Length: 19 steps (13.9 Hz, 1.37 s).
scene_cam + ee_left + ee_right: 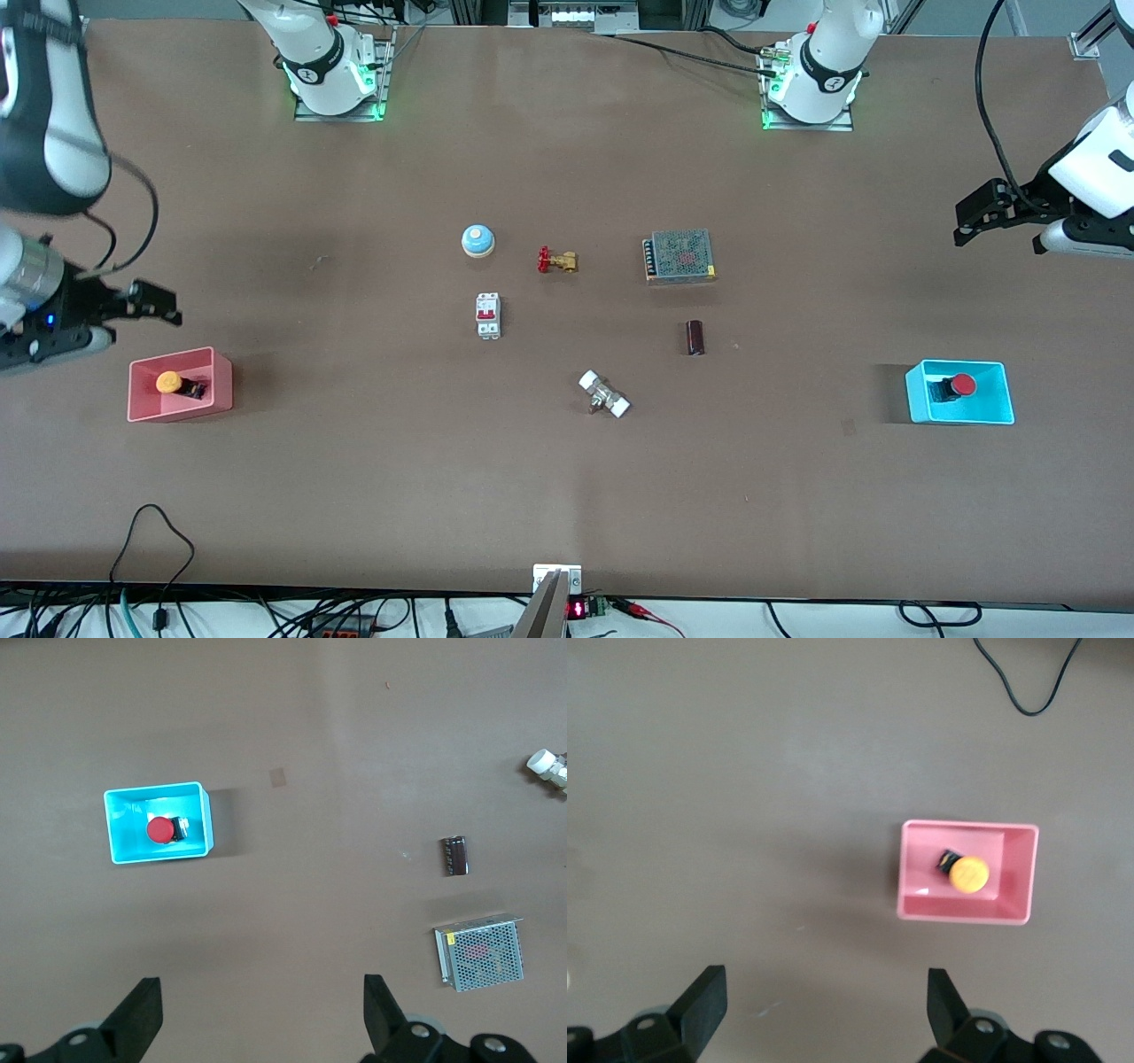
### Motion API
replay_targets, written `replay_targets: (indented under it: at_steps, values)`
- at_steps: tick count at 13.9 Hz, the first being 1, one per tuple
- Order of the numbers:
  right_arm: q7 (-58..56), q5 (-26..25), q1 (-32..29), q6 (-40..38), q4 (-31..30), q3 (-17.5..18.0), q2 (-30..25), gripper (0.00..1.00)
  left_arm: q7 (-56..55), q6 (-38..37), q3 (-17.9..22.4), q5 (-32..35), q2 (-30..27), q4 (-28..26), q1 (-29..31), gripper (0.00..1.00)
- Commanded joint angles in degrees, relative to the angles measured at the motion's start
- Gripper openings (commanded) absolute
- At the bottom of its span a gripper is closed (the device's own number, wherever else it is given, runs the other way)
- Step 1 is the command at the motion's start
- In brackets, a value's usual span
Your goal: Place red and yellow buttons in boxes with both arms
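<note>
The yellow button (170,382) lies in the pink-red box (221,383) toward the right arm's end of the table; both show in the right wrist view, button (968,873) and box (921,904). The red button (962,385) lies in the cyan box (992,408) toward the left arm's end; both show in the left wrist view, button (159,829) and box (203,806). My right gripper (164,306) is open and empty, up in the air beside the pink-red box. My left gripper (974,213) is open and empty, raised high over the table's end.
In the middle of the table are a light-blue dome (477,240), a brass valve with red handle (556,260), a white breaker (488,315), a metal power supply (679,255), a dark cylinder (695,338) and a white fitting (604,393).
</note>
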Motion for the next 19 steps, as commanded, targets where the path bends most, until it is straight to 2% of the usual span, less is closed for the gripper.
replay_targets:
  at_steps: [1, 5, 12, 16, 19]
  values:
    - [13.69, -0.76, 4.78, -4.11, -1.3, -0.53, -6.7, 1.0, 0.96, 0.62, 1.92, -0.16, -1.69, -1.07, -1.8, 1.0]
    - [16.99, -0.67, 7.78, -8.86, -1.03, -0.26, -9.53, 1.0, 1.05, -5.0, 1.57, 0.02, 1.64, 4.81, -1.89, 1.0]
    - [22.26, 0.47, 10.15, -10.45, -0.33, -0.26, -9.45, 1.0, 1.66, -6.31, 1.66, -0.07, 1.82, 5.17, -1.19, 1.0]
    - [21.92, 0.56, 18.41, -10.98, 1.16, -9.38, -8.74, 1.0, 1.66, -6.67, 1.66, -0.07, 1.82, 5.26, -1.19, 1.0]
    - [21.74, 0.56, 21.93, -10.89, 1.25, -13.52, -8.66, 1.0, 1.66, -6.68, 1.66, -0.07, 1.82, 5.26, -1.19, 1.0]
